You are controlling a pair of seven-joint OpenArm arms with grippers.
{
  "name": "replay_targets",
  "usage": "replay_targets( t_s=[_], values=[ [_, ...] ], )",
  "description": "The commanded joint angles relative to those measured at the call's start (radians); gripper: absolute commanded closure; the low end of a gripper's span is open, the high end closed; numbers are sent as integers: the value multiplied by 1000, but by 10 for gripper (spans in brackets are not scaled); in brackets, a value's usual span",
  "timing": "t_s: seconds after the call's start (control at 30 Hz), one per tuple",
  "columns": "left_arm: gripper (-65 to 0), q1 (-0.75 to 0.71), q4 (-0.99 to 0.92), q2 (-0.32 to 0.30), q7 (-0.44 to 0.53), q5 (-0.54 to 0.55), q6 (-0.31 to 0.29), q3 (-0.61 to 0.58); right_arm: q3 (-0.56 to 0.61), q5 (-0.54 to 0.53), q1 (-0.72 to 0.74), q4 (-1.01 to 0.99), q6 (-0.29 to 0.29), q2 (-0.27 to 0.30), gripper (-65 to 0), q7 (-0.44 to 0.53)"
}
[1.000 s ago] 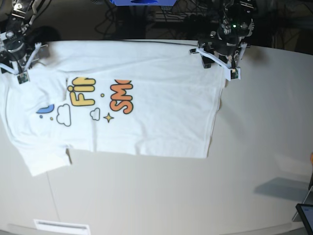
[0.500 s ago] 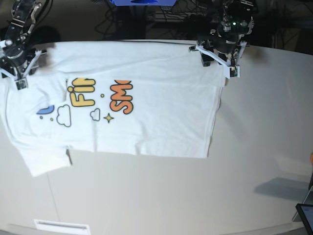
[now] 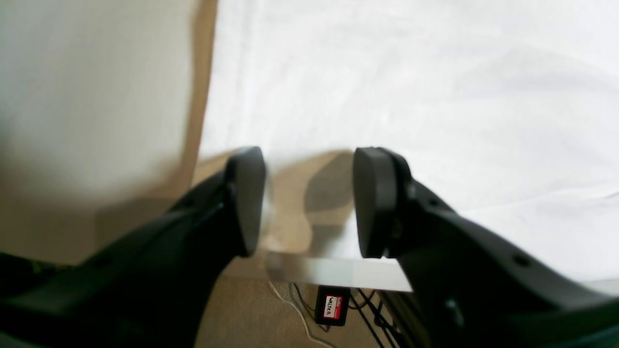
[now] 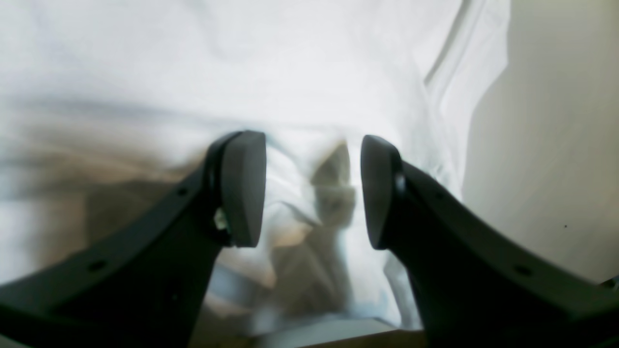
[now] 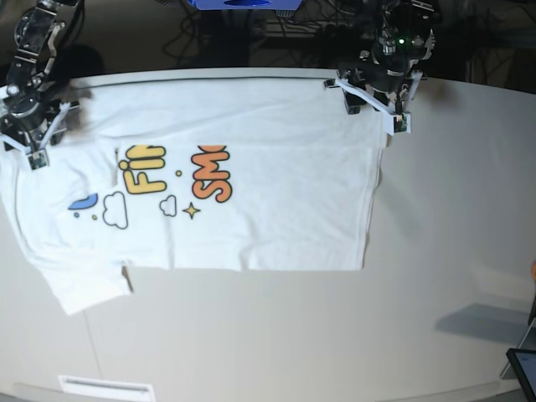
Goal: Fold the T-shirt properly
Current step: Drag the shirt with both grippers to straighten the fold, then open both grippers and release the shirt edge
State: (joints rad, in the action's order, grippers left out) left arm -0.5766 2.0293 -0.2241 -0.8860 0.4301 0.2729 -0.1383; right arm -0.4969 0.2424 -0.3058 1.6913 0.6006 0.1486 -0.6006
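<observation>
The white T-shirt [image 5: 276, 193] lies flat on the table [image 5: 335, 335], its orange and yellow lettering towards the left and a sleeve sticking out at the lower left. My left gripper [image 5: 374, 111] stands at the shirt's far right corner. In the left wrist view its fingers [image 3: 249, 203] are apart, with the T-shirt [image 3: 411, 96] edge and bare table between them; this left gripper [image 3: 309, 203] is open. My right gripper [image 5: 25, 144] is on the shirt's far left part. It is open [image 4: 313, 191], with rumpled T-shirt [image 4: 242, 63] cloth between the pads.
The table's far edge [image 3: 338, 273] runs just under the left gripper, with cables and a labelled black box [image 3: 331, 307] below it. A dark screen corner [image 5: 523, 368] sits at the lower right. A white strip [image 5: 105, 387] lies at the near left edge.
The right gripper has moved towards the near side and slightly left. The shirt's left part and print have shifted with it. The left gripper has hardly moved.
</observation>
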Motion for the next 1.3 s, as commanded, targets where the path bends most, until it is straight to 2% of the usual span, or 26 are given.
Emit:
replay_targets(
  t_s=[0.0, 0.23, 0.53, 0.8, 0.9, 0.97, 1.07, 1.17, 1.27],
  values=[
    [-287, -4, 11, -1, -20, 13, 1, 1, -3, 21, -8, 3, 8, 6, -308, -40],
    [-287, 20, 24, -1, 44, 14, 1, 1, -3, 21, -10, 103, 9, 6, -308, -40],
    [-284, 37, 41, -1, 52, 14, 1, -1, -4, 21, 20, 220, 9, 6, -308, -41],
    [-287, 105, 46, -10, 291, 14, -2, 2, -52, 18, 179, 200, 14, 16, -308, -34],
    [-287, 188, 43, -37, 264, 16, -4, 55, -46, 16, 271, 131, 92, 70, -308, -41],
    [-287, 243, 41, -45, 196, 16, -5, 111, -46, 19, 356, 46, 97, 82, -308, -43],
    [-287, 309, 38, -53, 90, 16, -19, 190, -44, 21, 446, -81, 97, 142, -328, -88],
    [-286, 327, 32, -110, 69, 17, -83, 211, -42, 19, 546, -210, 97, 165, -355, -112],
    [-284, 333, 21, -134, 69, 16, -85, 219, -42, 19, 604, -323, 97, 202, -355, -111]
  ],
)
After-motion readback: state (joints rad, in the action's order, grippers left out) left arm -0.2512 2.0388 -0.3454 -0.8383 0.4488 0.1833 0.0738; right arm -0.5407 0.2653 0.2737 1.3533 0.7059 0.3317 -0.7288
